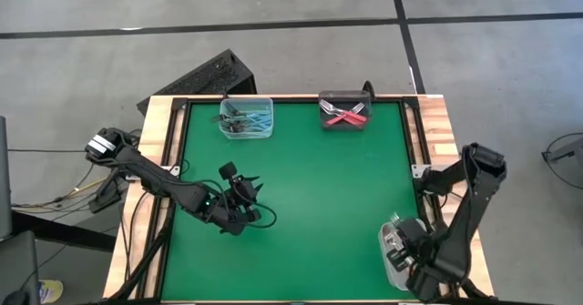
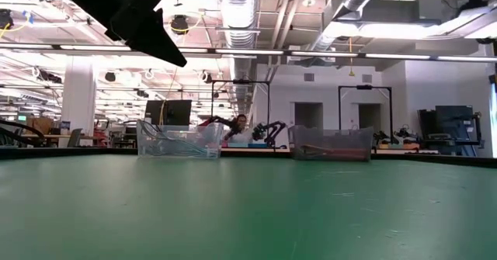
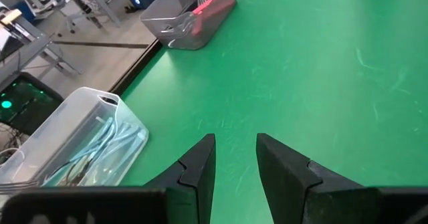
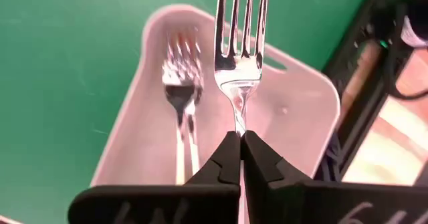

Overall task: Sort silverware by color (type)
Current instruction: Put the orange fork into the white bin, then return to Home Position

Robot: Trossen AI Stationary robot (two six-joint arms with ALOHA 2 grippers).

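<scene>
My right gripper (image 4: 239, 140) hangs over a clear tub (image 4: 144, 103) at the table's near right corner (image 1: 393, 248) and is shut on a silvery fork (image 4: 239, 43). Two more silvery forks lie on that tub's floor. My left gripper (image 3: 235, 164) is open and touches nothing, above the bare green mat left of centre (image 1: 246, 194). Blue-handled forks lie in a clear tub (image 1: 247, 118) at the far edge. Red-handled forks lie in a dark tub (image 1: 344, 111) beside it. My right gripper pinches the silvery fork by its narrow neck (image 4: 238, 120), just behind the tines, between its two fingertips. The fingers lie along the fork, whose tines (image 4: 241, 13) point straight away from them. The fork is lifted clear above the tub; its handle is hidden behind the fingers.
The green mat (image 1: 310, 196) lies bare between the arms and the two far tubs (image 2: 178, 142) (image 2: 332, 143). A wooden frame (image 1: 157, 132) borders the mat. A dark box (image 1: 205, 76) sits beyond the far left corner.
</scene>
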